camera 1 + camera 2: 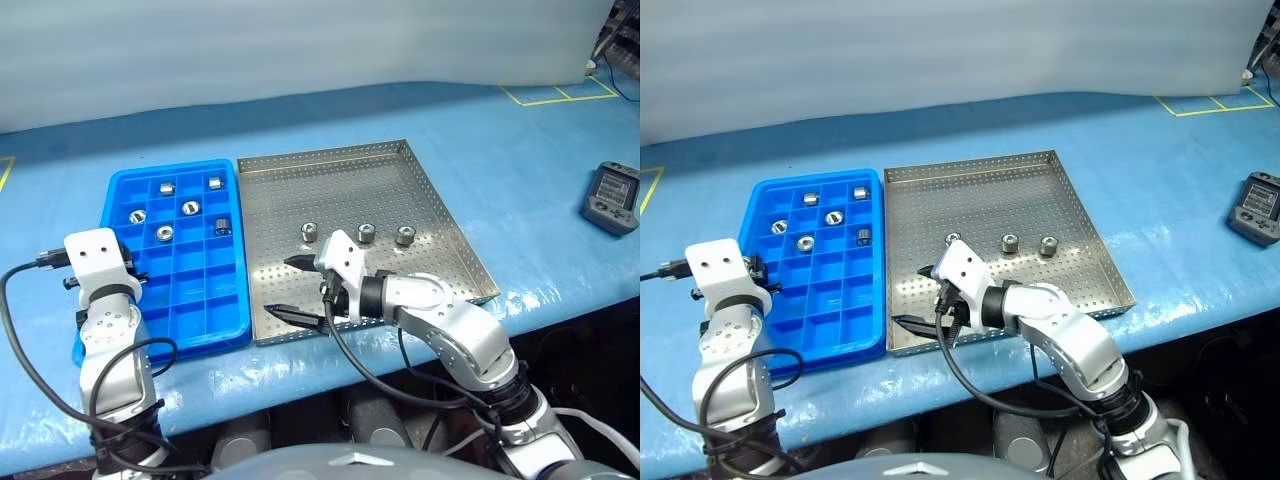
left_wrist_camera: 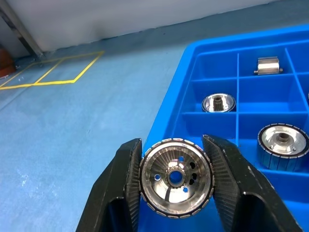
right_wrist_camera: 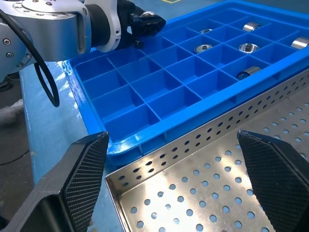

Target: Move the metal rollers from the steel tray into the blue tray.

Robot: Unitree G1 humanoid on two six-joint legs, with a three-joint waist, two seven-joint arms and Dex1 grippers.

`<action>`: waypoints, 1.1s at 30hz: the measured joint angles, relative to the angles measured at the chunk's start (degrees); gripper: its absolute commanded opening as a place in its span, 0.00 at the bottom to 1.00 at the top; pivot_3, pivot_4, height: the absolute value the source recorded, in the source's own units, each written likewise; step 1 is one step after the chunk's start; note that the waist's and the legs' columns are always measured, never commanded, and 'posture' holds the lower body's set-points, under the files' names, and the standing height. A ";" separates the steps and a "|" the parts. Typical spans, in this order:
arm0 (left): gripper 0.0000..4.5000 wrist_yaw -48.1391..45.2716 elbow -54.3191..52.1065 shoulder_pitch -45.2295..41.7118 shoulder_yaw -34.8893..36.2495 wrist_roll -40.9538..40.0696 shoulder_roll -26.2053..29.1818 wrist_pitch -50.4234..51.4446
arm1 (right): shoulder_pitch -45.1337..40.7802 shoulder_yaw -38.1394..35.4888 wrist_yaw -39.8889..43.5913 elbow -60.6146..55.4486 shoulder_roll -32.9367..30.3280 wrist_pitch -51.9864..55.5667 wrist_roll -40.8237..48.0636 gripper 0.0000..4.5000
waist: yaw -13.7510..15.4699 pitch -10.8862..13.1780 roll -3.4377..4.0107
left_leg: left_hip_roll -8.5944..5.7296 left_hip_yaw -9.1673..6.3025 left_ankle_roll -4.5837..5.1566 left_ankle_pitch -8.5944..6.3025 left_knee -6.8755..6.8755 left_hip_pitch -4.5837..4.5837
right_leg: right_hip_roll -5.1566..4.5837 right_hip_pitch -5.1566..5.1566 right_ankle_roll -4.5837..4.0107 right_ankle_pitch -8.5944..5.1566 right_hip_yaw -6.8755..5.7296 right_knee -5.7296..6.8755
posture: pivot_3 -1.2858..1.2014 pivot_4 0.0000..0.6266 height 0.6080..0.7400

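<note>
- Rollers (image 1: 367, 233) lay in two places in the left eye view: three stood in a row on the steel tray (image 1: 420, 180), and six sat in cells at the far end of the blue tray (image 1: 170, 330), which lay touching the steel tray's left rim.
- In that view the right claw (image 1: 292, 287) hung over the steel tray's near left corner with its two black fingers spread wide and nothing between them; the nearest roller (image 1: 310, 233) of the row stood just beyond its far finger, apart from it.
- The left claw (image 1: 128, 272) sat at the blue tray's left rim, above the near cells; its fingers were mostly hidden behind the white wrist there.
- The right eye view gave the same layout, with a dark handheld device (image 1: 1257, 207) lying on the blue table cover (image 1: 1040, 120) well to the right of the steel tray.
- In the left wrist view the left claw was clamped on a roller (image 2: 176, 177), one ribbed pad (image 2: 131, 181) against each side of its rim and its holed face turned to the camera, just at the blue tray's rim, with loaded cells beyond.
- In the right wrist view the right fingers (image 3: 84, 174) stood far apart over the steel tray's perforated corner, empty, with the blue tray's bare cells ahead and the left claw holding its roller at the far rim.
</note>
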 measured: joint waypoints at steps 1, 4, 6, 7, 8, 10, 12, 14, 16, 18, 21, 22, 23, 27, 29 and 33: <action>0.37 -0.41 0.47 0.03 -0.01 -0.56 -0.04 0.39 | 0.06 0.02 0.00 0.00 -0.06 -0.01 -0.01 1.00 | -0.03 0.00 0.00 | 0.00 0.00 0.00 0.00 0.00 0.00 | 0.00 0.00 0.00 0.00 0.00 0.00 | 0.50 0.24 1.00; 0.53 -0.86 1.27 0.06 0.01 -2.00 -0.83 2.24 | 0.30 0.03 -0.06 -0.02 -0.16 -0.02 -0.07 1.00 | -0.12 0.01 -0.01 | 0.00 0.01 0.00 0.00 0.00 0.00 | 0.00 0.00 -0.01 -0.01 0.00 0.00 | 0.49 0.24 1.00; 0.65 -0.96 1.28 0.05 0.17 -2.49 -0.90 3.35 | 0.35 0.03 -0.12 -0.02 -0.33 -0.02 -0.17 1.00 | -0.15 0.01 -0.01 | 0.00 0.00 0.00 0.00 -0.01 0.00 | 0.00 0.00 0.00 -0.01 0.00 0.00 | 0.49 0.24 1.00; 0.73 -0.94 1.28 0.05 0.14 -2.56 -0.90 3.63 | 0.36 0.03 -0.14 -0.03 -0.33 -0.03 -0.22 1.00 | -0.16 0.01 -0.01 | 0.00 0.00 0.00 0.00 -0.01 0.00 | 0.00 0.00 -0.01 -0.01 0.00 0.00 | 0.49 0.24 1.00; 0.81 -0.87 1.29 0.04 0.04 -2.57 -0.89 3.72 | 0.43 0.03 -0.20 -0.03 -0.36 -0.02 -0.25 1.00 | -0.18 0.01 -0.01 | 0.00 0.00 0.00 0.00 -0.01 0.00 | 0.00 0.00 -0.03 -0.02 0.00 0.00 | 0.49 0.24 1.00; 0.94 -0.70 1.29 -0.51 -0.21 -2.64 -0.87 3.36 | 0.78 -0.03 -0.55 -0.14 -0.56 -0.02 -0.28 1.00 | -0.22 0.01 -0.02 | 0.00 0.00 0.00 0.00 0.00 0.00 | 0.00 0.00 -0.03 -0.02 -0.01 0.00 | 0.49 0.24 1.00; 1.00 -1.03 1.26 -2.19 -0.43 -2.92 -0.43 1.90 | 1.44 -0.06 -1.07 -0.18 -0.68 -0.02 -0.29 1.00 | -0.08 0.02 -0.06 | 0.00 -0.02 -0.01 0.00 0.00 -0.02 | 0.00 0.00 -0.05 -0.03 -0.03 0.00 | 0.49 0.24 1.00; 1.00 -2.12 1.19 -4.02 -1.29 -3.32 0.41 0.08 | 1.82 -0.16 -1.54 -0.22 -0.82 -0.02 -0.28 1.00 | -0.17 0.02 -0.05 | 0.00 0.01 -0.01 0.00 0.00 -0.01 | -0.01 0.00 -0.05 -0.03 0.00 -0.01 | 0.49 0.24 1.00; 1.00 -5.17 1.17 -6.36 -2.93 -5.07 1.51 -2.38 | 2.22 -0.62 -2.03 -0.34 -1.26 -0.01 -0.28 1.00 | -0.14 0.02 -0.06 | -0.01 0.01 -0.01 0.00 0.00 -0.03 | -0.01 0.00 -0.05 -0.03 -0.01 -0.02 | 0.48 0.24 1.00; 1.00 -9.09 1.21 -9.08 -5.13 -7.29 2.79 -3.91 | 2.56 -1.45 -2.65 -0.45 -1.50 -0.01 -0.27 1.00 | -0.13 0.02 -0.05 | -0.01 0.01 -0.01 0.00 0.00 -0.04 | -0.01 0.00 -0.05 -0.03 -0.01 -0.04 | 0.48 0.24 1.00; 1.00 -16.49 1.92 -13.16 -9.35 -11.72 4.95 -3.92 | 2.97 -2.88 -3.24 -0.60 -2.18 -0.01 -0.28 1.00 | -0.43 0.02 -0.05 | -0.02 0.02 -0.01 0.00 -0.01 -0.05 | -0.02 -0.01 -0.04 -0.03 0.00 -0.06 | 0.47 0.24 1.00; 1.00 -19.58 3.26 -14.68 -11.40 -12.98 6.43 -3.22 | 3.29 -3.25 -3.65 -0.62 -2.43 -0.01 -0.29 1.00 | -0.57 0.02 -0.05 | -0.02 0.02 -0.01 0.00 -0.02 -0.05 | -0.01 -0.01 -0.05 -0.04 0.00 -0.06 | 0.47 0.24 1.00; 1.00 -22.61 4.84 -16.29 -13.48 -14.37 7.57 -2.08 | 3.79 -3.68 -4.08 -0.72 -2.58 -0.02 -0.37 1.00 | -0.77 0.02 -0.05 | -0.02 0.02 -0.01 0.00 -0.03 -0.04 | 0.00 -0.02 -0.05 -0.04 0.00 -0.05 | 0.47 0.24 1.00; 1.00 -29.73 12.55 -21.55 -19.69 -16.96 8.80 1.33 | 5.02 -4.75 -5.42 -0.88 -3.17 -0.01 -0.69 1.00 | -1.69 0.03 -0.04 | -0.02 0.04 0.00 -0.01 -0.03 -0.06 | 0.00 -0.03 -0.04 -0.04 0.02 -0.06 | 0.46 0.24 1.00; 1.00 -31.33 16.71 -24.40 -22.21 -17.03 8.93 1.95 | 5.42 -4.96 -6.08 -1.12 -3.19 -0.01 -0.92 1.00 | -2.33 0.03 -0.04 | -0.02 0.01 0.01 -0.01 -0.03 -0.07 | 0.02 -0.03 -0.02 -0.03 0.02 -0.05 | 0.45 0.24 1.00; 1.00 -31.67 24.12 -28.50 -24.84 -16.19 7.72 1.95 | 6.88 -5.23 -7.49 -1.82 -3.06 -0.01 -1.19 1.00 | -3.57 0.03 -0.04 | -0.02 0.02 0.02 -0.02 -0.04 -0.08 | 0.02 -0.04 0.03 0.00 0.04 -0.07 | 0.43 0.24 1.00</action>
